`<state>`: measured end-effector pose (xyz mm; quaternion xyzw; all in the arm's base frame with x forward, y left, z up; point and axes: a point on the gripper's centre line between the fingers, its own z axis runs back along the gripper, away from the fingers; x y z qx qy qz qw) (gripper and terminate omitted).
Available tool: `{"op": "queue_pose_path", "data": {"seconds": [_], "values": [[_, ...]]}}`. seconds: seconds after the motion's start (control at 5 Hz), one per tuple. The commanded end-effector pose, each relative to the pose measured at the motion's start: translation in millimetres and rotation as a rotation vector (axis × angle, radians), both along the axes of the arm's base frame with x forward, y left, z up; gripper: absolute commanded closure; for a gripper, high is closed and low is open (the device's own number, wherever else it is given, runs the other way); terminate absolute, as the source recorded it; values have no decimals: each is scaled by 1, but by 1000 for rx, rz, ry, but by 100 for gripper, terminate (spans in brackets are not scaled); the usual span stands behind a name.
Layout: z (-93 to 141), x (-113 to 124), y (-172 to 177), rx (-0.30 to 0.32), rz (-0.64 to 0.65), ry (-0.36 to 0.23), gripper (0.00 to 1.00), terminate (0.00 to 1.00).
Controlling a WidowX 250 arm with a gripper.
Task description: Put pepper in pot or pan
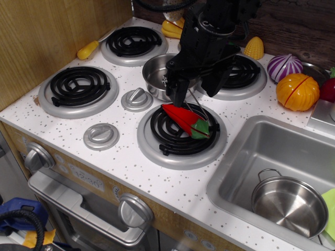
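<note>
The red pepper (183,118) with its green stem cap lies on its side on the front right burner (181,135), stem end toward the right. My gripper (194,97) hangs just above the pepper's back end with its jaws open and nothing between them. The small steel pot (156,74) stands in the middle of the stove, just behind and to the left of the gripper, partly hidden by the arm.
A wider steel pan (289,202) with a loop handle sits in the sink (250,137) at the right. An orange fruit (297,91), purple onion (284,67) and yellow corn (254,48) lie at the back right. A wooden wall stands to the left.
</note>
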<state>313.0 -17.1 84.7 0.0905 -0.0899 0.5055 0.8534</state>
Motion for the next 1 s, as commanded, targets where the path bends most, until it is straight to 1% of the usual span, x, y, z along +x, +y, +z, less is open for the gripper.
{"op": "queue_pose_path", "data": {"seconds": [0.0,0.4,0.8], "values": [[0,0,0,0,0,0,0,0],[-18,-4,7,-40,-5,-29,0,0],[-35,-1,13,-48,-12,-72,0,0]]}}
